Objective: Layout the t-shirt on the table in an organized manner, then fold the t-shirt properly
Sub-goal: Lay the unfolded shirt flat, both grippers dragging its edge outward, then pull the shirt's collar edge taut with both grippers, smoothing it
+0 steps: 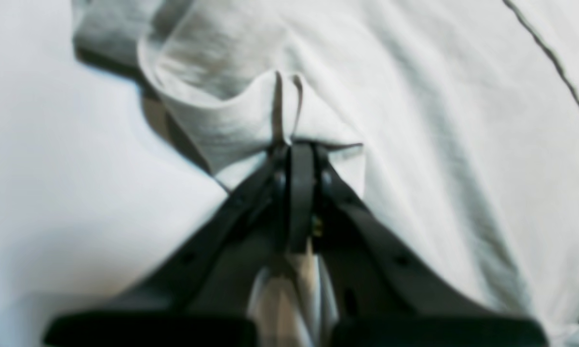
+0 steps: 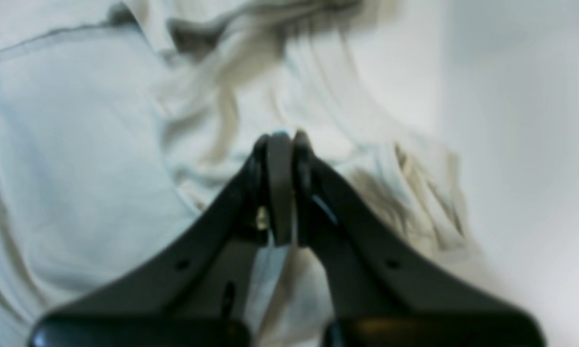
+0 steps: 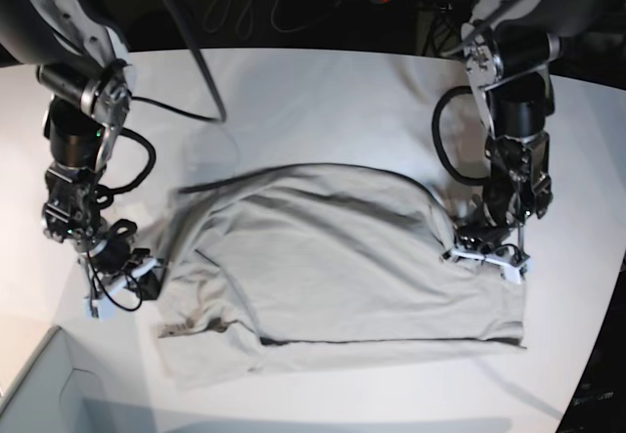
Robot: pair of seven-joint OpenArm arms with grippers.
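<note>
The t-shirt lies spread on the white bench, near the middle and a bit toward the near side. It is mostly open, but not neat. The left side in the base view is bunched and wrinkled, and the near edge there curls up. The right side lies flatter, with a straight near hem.

The left end effector is at the right edge of the shirt in the base view. Its jaws are shut on a small pinch of cloth, and a little ridge of fabric stands up just past the tips. The right end effector is at the crumpled left edge. Its jaws are pressed together too. It sits right on the folds, and it looks like it holds a bit of the shirt, though that view is blurry.

The shirt looks soft, thin and light. It will not keep its shape. It will sag and droop wherever it is not held, and it will slide easily on the smooth bench. It is not likely to break or tear with a gentle pull.

Good places to hold are the edges and corners, like the shoulders, the sleeve ends or the hem. Holding two far-apart spots at once and pulling them apart should flatten the wrinkles.
</note>
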